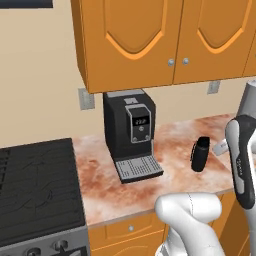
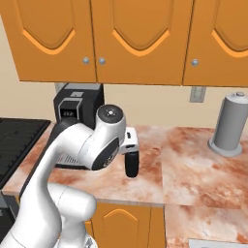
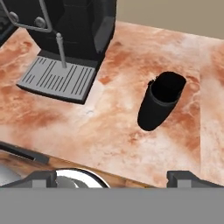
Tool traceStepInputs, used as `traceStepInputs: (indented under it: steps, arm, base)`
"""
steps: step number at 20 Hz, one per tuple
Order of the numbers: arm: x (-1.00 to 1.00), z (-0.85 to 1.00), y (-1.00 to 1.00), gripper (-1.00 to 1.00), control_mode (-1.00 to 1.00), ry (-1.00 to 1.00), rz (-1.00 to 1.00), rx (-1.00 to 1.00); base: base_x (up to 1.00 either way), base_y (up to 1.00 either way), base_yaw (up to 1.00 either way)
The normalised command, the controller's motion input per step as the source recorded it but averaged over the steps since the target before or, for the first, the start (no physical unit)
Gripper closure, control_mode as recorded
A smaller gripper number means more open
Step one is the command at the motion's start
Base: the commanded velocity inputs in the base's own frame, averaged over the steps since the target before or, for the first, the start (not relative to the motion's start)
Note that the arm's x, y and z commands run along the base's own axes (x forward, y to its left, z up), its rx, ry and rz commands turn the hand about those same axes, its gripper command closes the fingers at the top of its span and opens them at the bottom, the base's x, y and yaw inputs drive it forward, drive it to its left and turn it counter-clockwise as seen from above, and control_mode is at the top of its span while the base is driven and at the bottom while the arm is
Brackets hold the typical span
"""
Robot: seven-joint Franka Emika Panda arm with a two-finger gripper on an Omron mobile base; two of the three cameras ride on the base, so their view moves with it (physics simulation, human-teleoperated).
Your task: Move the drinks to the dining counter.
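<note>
1. Your gripper (image 3: 112, 177) is wide open, holding nothing.
2. The black flask (image 3: 160, 100) stands upright on the marbled worktop (image 3: 109, 131), right of the coffee machine (image 3: 74, 30), ahead of your jaws.

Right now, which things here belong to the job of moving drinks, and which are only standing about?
For the job:
- black flask, upright on the worktop
- tool, open, apart from the flask

Just there:
- coffee machine
- steel cylinder
- stove
- wall cabinets
</note>
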Motion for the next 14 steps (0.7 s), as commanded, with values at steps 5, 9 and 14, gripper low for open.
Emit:
traceStepInputs:
  steps: [5,9,14]
  arm:
    - [0.23,-0.11,0.0,-1.0,-1.0,0.0,-0.05,0.02]
    - [0.29,-0.03,0.0,-1.0,-1.0,0.0,-0.03,0.02]
    - [0.31,-0.03,0.0,-1.0,-1.0,0.0,0.0,0.0]
  base:
    - [0.0,0.0,0.0]
    - [0.0,0.0,0.0]
    - [0.0,0.0,0.0]
